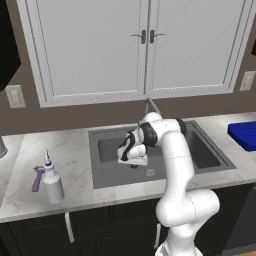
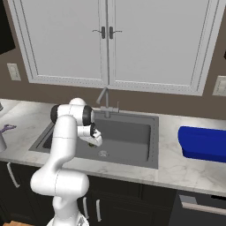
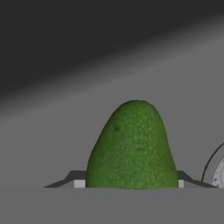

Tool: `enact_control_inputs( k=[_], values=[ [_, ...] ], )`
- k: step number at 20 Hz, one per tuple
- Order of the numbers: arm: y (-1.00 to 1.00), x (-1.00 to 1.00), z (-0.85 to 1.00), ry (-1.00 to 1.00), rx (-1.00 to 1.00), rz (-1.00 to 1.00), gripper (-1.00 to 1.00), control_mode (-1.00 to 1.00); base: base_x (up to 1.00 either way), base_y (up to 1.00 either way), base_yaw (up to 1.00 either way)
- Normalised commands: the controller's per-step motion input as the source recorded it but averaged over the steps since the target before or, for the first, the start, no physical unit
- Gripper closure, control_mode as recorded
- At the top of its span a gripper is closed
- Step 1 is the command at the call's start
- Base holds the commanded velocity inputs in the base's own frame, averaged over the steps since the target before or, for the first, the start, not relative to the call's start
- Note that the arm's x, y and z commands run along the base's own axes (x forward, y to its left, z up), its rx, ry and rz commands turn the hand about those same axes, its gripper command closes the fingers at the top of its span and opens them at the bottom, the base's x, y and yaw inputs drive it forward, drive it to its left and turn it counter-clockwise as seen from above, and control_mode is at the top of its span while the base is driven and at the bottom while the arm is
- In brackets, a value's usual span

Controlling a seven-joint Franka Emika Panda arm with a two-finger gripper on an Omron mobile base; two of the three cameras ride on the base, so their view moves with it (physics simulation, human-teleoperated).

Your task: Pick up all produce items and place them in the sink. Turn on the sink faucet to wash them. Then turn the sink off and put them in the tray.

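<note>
So on the left of the marble desk (image 1: 65, 150) there's a white spray bottle (image 1: 52, 183) with a blue cap, standing upright. A purple tool (image 1: 37, 178) lies just beside it, on its left. White wall cabinets (image 1: 142, 47) with two dark handles hang above, there's a light switch plate (image 1: 15, 96) on the brown wall, and dark cabinet doors (image 1: 60, 231) sit underneath.
</note>
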Motion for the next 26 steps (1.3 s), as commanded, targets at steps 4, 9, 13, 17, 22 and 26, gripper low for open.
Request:
enact_control_inputs(
  k=[4,9,13,17,22,26],
  values=[
    [0.00,0.02,-0.28,0.00,0.00,-0.05,1.00,-1.00,0.00,0.00,0.00],
    [0.00,0.00,-0.32,0.00,0.00,-0.02,-1.00,-1.00,0.00,0.00,0.00],
    [0.00,0.00,-0.07,-0.01,0.01,0.00,-1.00,-1.00,0.00,0.00,0.00],
    [0.00,-0.02,0.00,-0.02,0.01,0.00,-1.00,-1.00,0.00,0.00,0.00],
    [0.00,-0.11,0.06,-0.01,0.00,0.00,-1.00,-1.00,0.00,0.00,0.00],
    [0.00,-0.20,0.12,0.00,0.00,0.00,-1.00,-1.00,0.00,0.00,0.00]
  ],
)
